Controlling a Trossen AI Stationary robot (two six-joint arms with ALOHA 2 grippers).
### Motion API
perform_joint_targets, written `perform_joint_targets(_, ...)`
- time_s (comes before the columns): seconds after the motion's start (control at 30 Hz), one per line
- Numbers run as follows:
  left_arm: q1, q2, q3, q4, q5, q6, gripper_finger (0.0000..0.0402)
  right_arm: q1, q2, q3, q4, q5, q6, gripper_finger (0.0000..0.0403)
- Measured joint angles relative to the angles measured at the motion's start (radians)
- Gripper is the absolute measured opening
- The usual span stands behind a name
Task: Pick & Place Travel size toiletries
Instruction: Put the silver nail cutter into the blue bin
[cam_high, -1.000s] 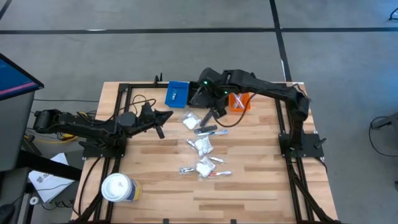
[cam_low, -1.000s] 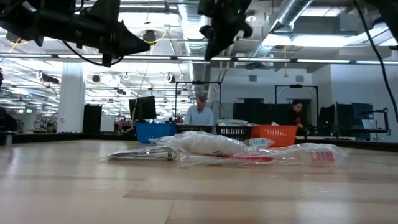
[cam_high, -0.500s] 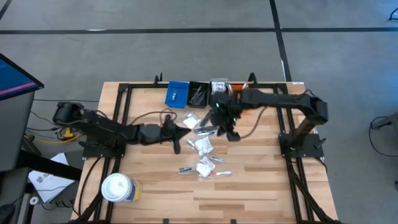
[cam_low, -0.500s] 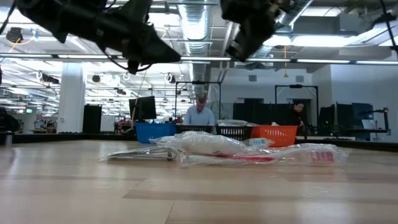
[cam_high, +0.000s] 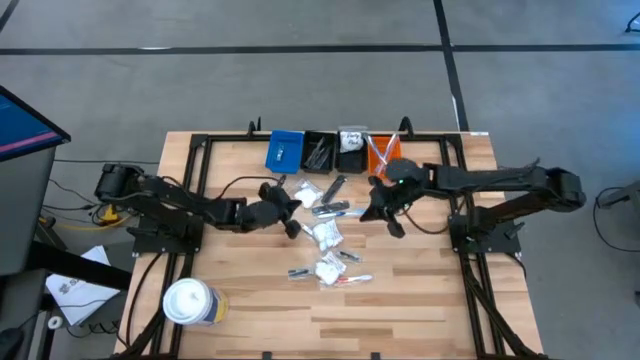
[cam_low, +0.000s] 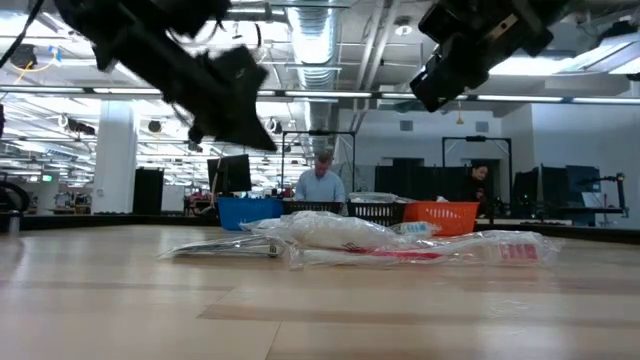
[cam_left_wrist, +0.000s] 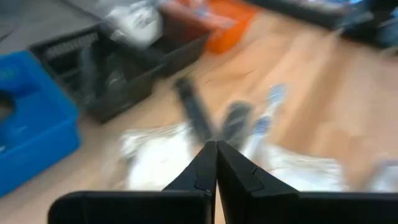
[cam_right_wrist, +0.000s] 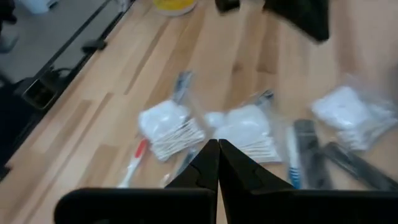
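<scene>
Since a second ago the right gripper (cam_high: 392, 222) has left the far bins and swung out over the table, right of the toiletries (cam_high: 326, 237). The left gripper (cam_high: 291, 215) has advanced to the pile's left edge. Likely a fresh pick is starting. Both wrist views show the fingers (cam_left_wrist: 214, 168) closed tip to tip, holding nothing. Only the low view shows both grippers well above the table (cam_low: 320, 300). The toiletries lie mid-table, near the black bin (cam_high: 322, 150).

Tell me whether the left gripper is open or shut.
Shut. In the left wrist view the left gripper's two dark fingers meet with no gap and nothing between them, above the toiletries.
</scene>
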Motion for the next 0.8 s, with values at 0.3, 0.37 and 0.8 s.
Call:
perform_joint_targets(0.3, 0.069, 0.300, 0.079, 0.001, 0.080, 0.136, 0.0002, -0.055, -0.018, -0.071, 0.037, -0.001, -0.028, 0.0000)
perform_joint_targets(0.37, 0.061, 0.340, 0.111, -0.003, 0.044, 0.187, 0.0002, -0.051, -0.018, -0.084, 0.036, -0.002, -0.034, 0.0000)
perform_joint_targets(0.8, 0.168, 0.132, 0.125, -0.182, 0.066, -0.297, 0.0131, 0.011, -0.017, -0.098, 0.013, -0.003, -0.061, 0.0000)
